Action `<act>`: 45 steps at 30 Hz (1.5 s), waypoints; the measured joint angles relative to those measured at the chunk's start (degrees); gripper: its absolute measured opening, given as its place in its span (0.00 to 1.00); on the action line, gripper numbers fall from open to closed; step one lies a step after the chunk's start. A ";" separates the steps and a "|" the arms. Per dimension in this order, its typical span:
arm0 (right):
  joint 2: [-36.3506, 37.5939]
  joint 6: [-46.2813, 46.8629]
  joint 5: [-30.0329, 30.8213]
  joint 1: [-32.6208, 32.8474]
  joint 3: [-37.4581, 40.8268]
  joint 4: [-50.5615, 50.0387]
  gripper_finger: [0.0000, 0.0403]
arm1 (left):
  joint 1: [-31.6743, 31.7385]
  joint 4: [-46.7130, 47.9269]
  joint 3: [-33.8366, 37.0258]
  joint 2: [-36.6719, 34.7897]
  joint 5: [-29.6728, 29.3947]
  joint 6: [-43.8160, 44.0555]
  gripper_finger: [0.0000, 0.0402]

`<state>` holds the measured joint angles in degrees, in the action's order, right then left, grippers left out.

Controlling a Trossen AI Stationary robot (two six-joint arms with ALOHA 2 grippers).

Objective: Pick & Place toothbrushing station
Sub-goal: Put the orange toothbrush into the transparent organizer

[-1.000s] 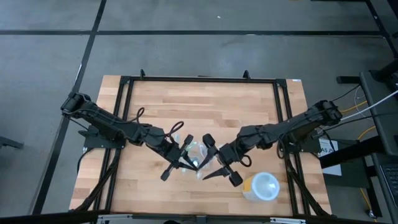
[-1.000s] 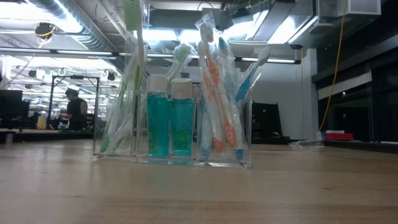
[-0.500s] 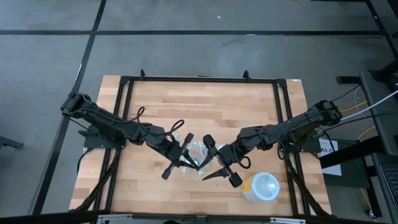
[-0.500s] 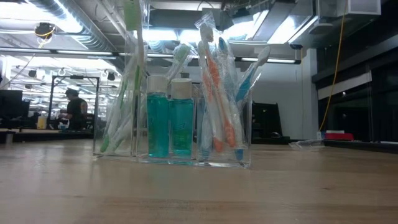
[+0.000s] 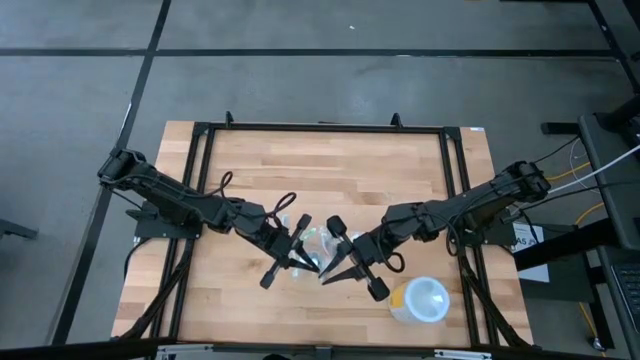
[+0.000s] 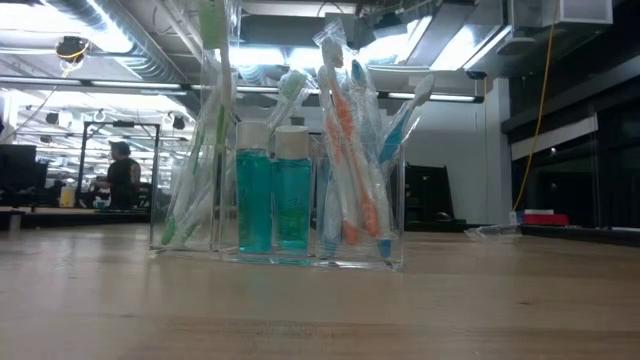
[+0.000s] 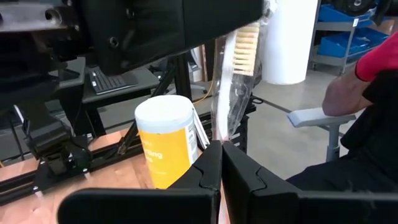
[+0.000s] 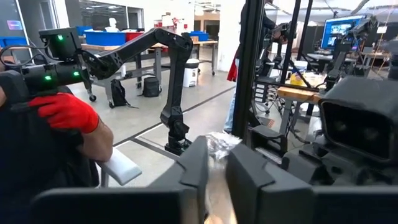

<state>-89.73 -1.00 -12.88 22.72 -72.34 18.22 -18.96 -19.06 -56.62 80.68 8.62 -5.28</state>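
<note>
At the lower middle of the high view the two grippers meet over one small clear bundle. The left gripper [image 5: 300, 258] has its fingers fully together, and the left wrist view shows them pinching the neck of a wrapped toothbrush [image 7: 236, 87] whose bristle head rises toward the top of that frame. The right gripper [image 5: 338, 265] has its jaws drawn narrow around the crinkled clear wrapper, seen just beyond its fingers [image 8: 242, 180] in the right wrist view; whether it truly grips is hard to tell.

The toothbrushing station [image 6: 300, 190] stands upright left of centre in the low view, holding toothbrushes and two teal bottles.

The risk, as I judge it, is a tug between both arms: the slick wrapper could slip or tear. The yellow container [image 5: 420, 299], just below and right of the right gripper, could be knocked.
</note>
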 joint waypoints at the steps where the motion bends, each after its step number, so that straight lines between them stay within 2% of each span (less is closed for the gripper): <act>1: 0.00 -0.52 0.02 0.00 0.00 0.08 0.13 | 0.00 0.05 0.00 0.00 0.05 0.00 0.00; 6: 0.07 -1.05 0.00 0.00 0.00 -0.05 0.01 | 0.00 -0.01 0.00 0.00 0.10 0.00 0.00; 19: 0.07 -1.22 0.00 0.00 0.00 -0.02 0.01 | 0.00 -0.01 0.00 0.00 -0.09 0.11 0.03; 23: 0.07 -1.37 -0.02 0.00 0.00 -0.04 0.01 | -0.28 -0.47 0.00 0.00 -0.09 0.09 0.14; 32: 0.07 -1.42 -0.04 0.00 0.00 -0.11 0.01 | -0.55 -0.47 0.00 -0.02 -0.89 0.11 0.49; 37: 0.07 -1.46 -0.07 0.02 0.00 -0.21 0.00 | -0.55 -0.43 0.00 -0.02 -2.77 0.09 0.59; 39: 0.07 -1.53 -0.05 0.12 0.00 -0.44 0.00 | -0.59 0.54 0.00 -0.22 -5.85 -0.02 0.59; 41: 0.07 -1.83 -0.04 0.24 0.02 -1.01 0.00 | -0.87 5.19 0.00 -1.96 -11.92 -0.57 0.58; 45: 1.04 -3.24 1.15 0.24 0.11 -4.81 0.01 | -3.51 17.63 -0.07 -7.43 -33.89 -1.22 0.52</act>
<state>-88.70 -4.23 -11.74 22.96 -72.23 13.41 -22.48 -1.42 -56.69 73.25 -25.27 -6.49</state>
